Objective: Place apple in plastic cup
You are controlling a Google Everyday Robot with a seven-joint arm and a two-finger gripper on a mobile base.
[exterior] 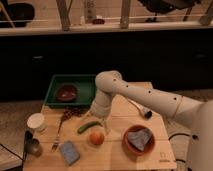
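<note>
The apple (96, 137), small, round and orange-red, lies on the wooden table (115, 160) near its front middle. My gripper (102, 124) hangs at the end of the white arm, just above and behind the apple, close to a long green vegetable (88, 126). The plastic cup (33, 146), small and dark grey with a round rim, stands at the table's front left corner, well to the left of the apple and the gripper.
A green tray (85, 85) with a brown bowl (66, 92) sits at the back left. A white round tub (36, 121) stands at the left edge. A terracotta bowl with grey cloth (138, 140) is at the front right. A blue sponge (69, 151) and a fork (57, 137) lie front left.
</note>
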